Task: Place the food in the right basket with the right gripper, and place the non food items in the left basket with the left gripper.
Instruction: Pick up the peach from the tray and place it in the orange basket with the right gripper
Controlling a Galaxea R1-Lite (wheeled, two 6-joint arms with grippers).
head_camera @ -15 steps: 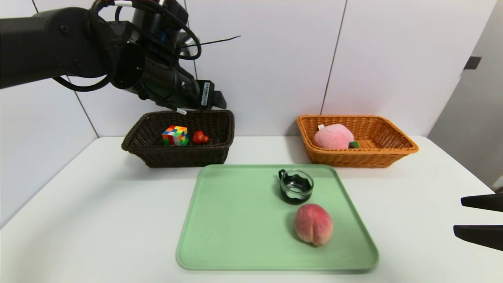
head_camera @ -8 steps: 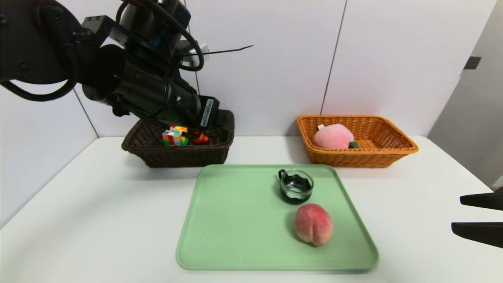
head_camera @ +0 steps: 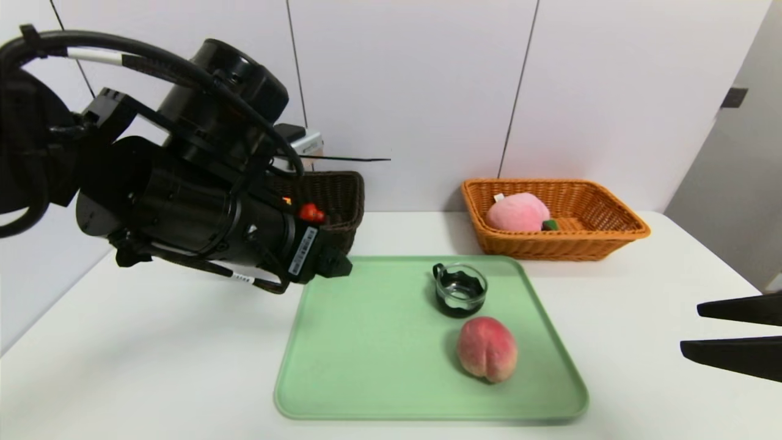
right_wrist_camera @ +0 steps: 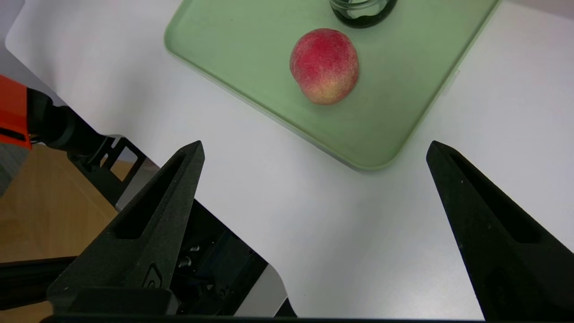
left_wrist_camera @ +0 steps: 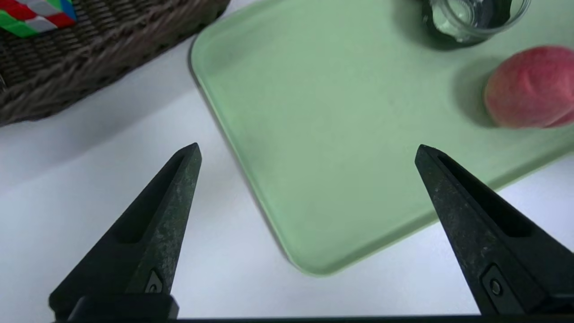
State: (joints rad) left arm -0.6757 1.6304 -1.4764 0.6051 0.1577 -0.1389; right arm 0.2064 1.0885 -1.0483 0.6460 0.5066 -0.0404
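A peach (head_camera: 487,349) and a small glass cup (head_camera: 460,289) sit on the green tray (head_camera: 366,342). The dark left basket (head_camera: 339,195) holds a colour cube (left_wrist_camera: 36,13) and a red item (head_camera: 311,212). A pink plush peach (head_camera: 518,212) lies in the orange right basket (head_camera: 599,241). My left gripper (left_wrist_camera: 308,146) hangs open and empty over the tray's (left_wrist_camera: 323,112) left side, well short of the cup (left_wrist_camera: 471,18). Off the tray's right side, my right gripper (head_camera: 691,329) is open and empty, with the peach (right_wrist_camera: 324,65) ahead of it.
The left arm's bulk (head_camera: 183,201) hides most of the dark basket in the head view. The white table (head_camera: 153,366) ends near my right gripper (right_wrist_camera: 315,143), where the robot's base shows below its edge.
The left arm swung down from above the dark basket toward the tray's left side, still open. The right gripper edged slightly inward.
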